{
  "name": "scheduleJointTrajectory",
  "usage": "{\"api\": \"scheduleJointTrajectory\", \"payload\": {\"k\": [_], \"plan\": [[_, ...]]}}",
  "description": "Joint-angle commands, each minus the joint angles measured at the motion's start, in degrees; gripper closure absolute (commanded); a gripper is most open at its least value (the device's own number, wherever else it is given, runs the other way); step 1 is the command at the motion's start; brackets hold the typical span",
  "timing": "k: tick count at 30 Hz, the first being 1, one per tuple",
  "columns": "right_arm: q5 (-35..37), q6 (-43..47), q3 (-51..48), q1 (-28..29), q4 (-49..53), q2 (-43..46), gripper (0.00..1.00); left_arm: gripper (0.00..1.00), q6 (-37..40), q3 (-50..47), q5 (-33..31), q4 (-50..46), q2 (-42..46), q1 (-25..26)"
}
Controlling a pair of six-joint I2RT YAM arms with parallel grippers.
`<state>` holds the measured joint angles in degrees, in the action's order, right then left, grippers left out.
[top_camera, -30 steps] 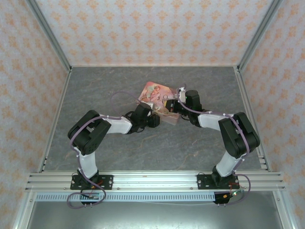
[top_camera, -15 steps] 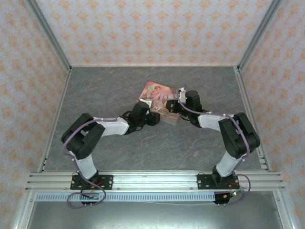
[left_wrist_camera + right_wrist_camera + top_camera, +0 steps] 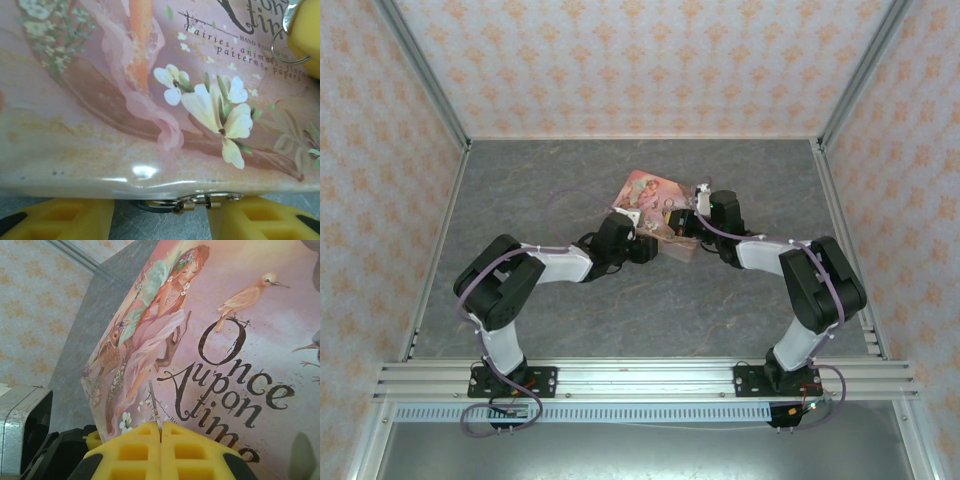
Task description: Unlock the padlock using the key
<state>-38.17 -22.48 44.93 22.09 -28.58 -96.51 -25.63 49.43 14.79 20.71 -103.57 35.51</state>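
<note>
- The right gripper (image 3: 161, 434) has its yellow fingers pressed together, clenched on the key (image 3: 155, 410)
- The key is a thin metal sliver standing out from the seam between the fingers; its long axis runs on from the fingers, leaning slightly left, and its tip points at the printed lid of the pink tin (image 3: 235, 340)
- In the left wrist view a thin wire ring (image 3: 273, 46) hangs beside a yellow finger at the top right, over the lid
- The left gripper (image 3: 160, 221) is spread, both fingers at the tin's near edge
- Between those fingers, against that edge, sits what seems to be the padlock (image 3: 172, 204): only a sliver of metal and a dark curve, lying along the edge; which way it faces cannot be told
- From above, both grippers meet at the tin's near corner, mid-table (image 3: 740, 320)
</note>
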Motion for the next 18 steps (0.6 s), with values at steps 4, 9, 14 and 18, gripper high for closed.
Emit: {"api": "scheduleJointTrajectory", "payload": {"k": [4, 9, 14, 18], "plan": [[-0.6, 0.2, -2.7, 0.8, 6.3, -1.0, 1.0, 0.5, -0.3, 0.8, 1.5, 4.5, -1.6, -0.1], [-0.7, 0.0, -2.8, 0.7, 5.9, -1.0, 1.0, 0.5, -0.1, -0.1, 1.2, 4.5, -1.3, 0.0], [-0.7, -0.2, -2.8, 0.7, 5.7, -1.0, 1.0, 0.47, 0.1, -0.3, 0.7, 4.1, -1.5, 0.0], [-0.7, -0.2, -2.9, 0.7, 5.8, -0.8, 1.0, 0.46, 0.9, -0.7, -0.8, 3.7, -1.4, -0.1]]}}
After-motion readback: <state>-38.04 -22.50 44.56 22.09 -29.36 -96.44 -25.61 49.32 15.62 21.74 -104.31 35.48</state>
